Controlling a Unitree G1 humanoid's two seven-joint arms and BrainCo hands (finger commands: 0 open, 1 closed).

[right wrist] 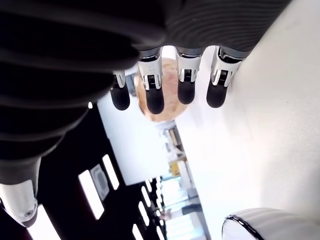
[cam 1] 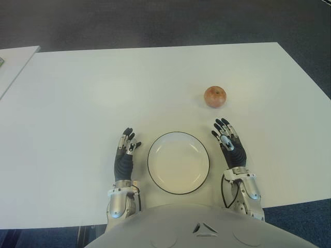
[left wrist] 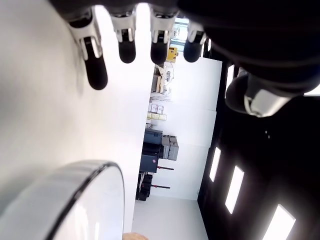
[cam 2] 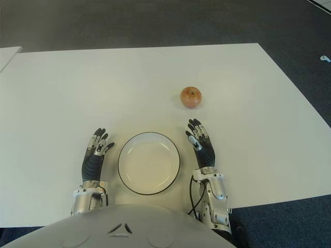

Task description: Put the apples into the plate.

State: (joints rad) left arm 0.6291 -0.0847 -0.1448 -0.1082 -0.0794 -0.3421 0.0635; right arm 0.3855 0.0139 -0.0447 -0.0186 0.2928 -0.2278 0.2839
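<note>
Risk: round apple likely to roll off across bare white worktop if nudged by fingertips before a full wrap; nothing near to stop it. Could also clip plate rim when carried over.

Right hand just right of plate, fingers extended, holding nothing, pointed toward apple. Left hand just left of plate, fingers straight, empty.

Apple: reddish-orange, yellowish patches, stem dimple up, beyond right hand, apart from plate. Plate white, dark-rimmed, empty.
</note>
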